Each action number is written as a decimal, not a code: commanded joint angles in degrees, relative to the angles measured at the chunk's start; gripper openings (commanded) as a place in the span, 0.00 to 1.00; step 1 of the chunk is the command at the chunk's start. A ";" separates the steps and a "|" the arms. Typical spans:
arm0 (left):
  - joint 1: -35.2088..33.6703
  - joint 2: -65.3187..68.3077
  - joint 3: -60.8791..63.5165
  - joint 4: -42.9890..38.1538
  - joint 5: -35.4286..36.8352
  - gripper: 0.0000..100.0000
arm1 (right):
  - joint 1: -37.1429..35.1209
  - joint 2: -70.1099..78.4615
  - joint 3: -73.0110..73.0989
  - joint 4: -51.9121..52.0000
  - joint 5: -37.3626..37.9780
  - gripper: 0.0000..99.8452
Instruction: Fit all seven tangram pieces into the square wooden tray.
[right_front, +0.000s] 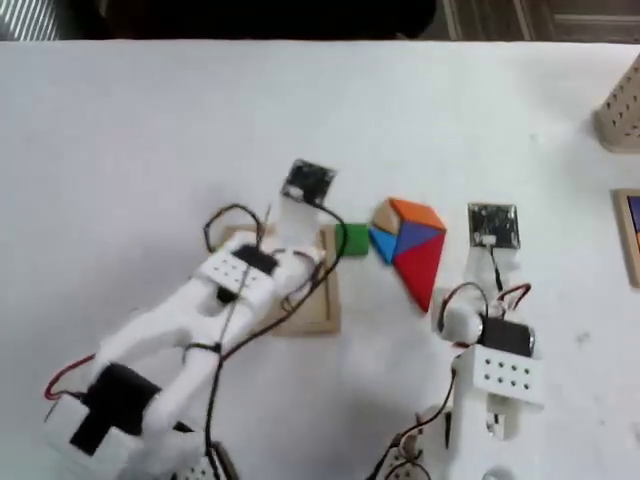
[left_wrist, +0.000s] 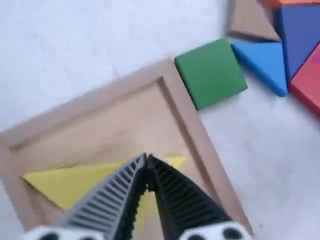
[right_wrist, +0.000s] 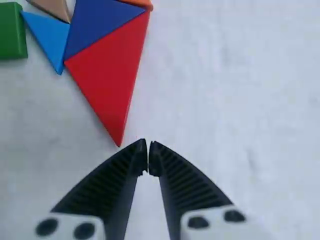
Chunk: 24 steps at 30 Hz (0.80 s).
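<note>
The square wooden tray (left_wrist: 192, 132) lies on the white worktop (right_front: 150, 120), and in the high view the left arm covers most of it. Inside the tray there is one piece, a yellow triangle (left_wrist: 60, 182), lying flat near one corner. The left hand (left_wrist: 147, 161) is above this triangle with its two fingers pressed together and holding nothing; I cannot tell if the tips touch the piece. Outside the tray, just beside its outer corner, lies a green square (left_wrist: 211, 73). The other pieces are grouped next to the green square in a kite-like shape: a light blue triangle (left_wrist: 265, 62) just beside the green square, a tan triangle (left_wrist: 250, 20) next to it, then a dark blue piece (right_wrist: 100, 22), an orange piece (right_front: 418, 212) on the far side, and a large red triangle (right_wrist: 107, 82) whose sharp tip points toward the right arm. The right hand (right_wrist: 148, 145) is over bare worktop close to that red tip, its fingers also shut together and empty. At the right edge of the worktop I see a second wooden frame (right_front: 628, 240) with something blue inside, and farther back a perforated wooden block (right_front: 620, 110). Behind the worktop the room is dark.
</note>
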 joint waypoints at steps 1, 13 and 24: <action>-1.98 3.30 -6.59 2.99 0.53 0.02 | 0.75 -0.92 -2.55 -0.48 -0.44 0.02; -3.91 -20.09 6.42 15.74 0.18 0.02 | 0.57 -0.84 -2.55 -0.75 -0.44 0.02; -8.92 -6.81 5.54 13.63 0.26 0.02 | 0.40 -0.57 -2.55 -0.75 -0.44 0.02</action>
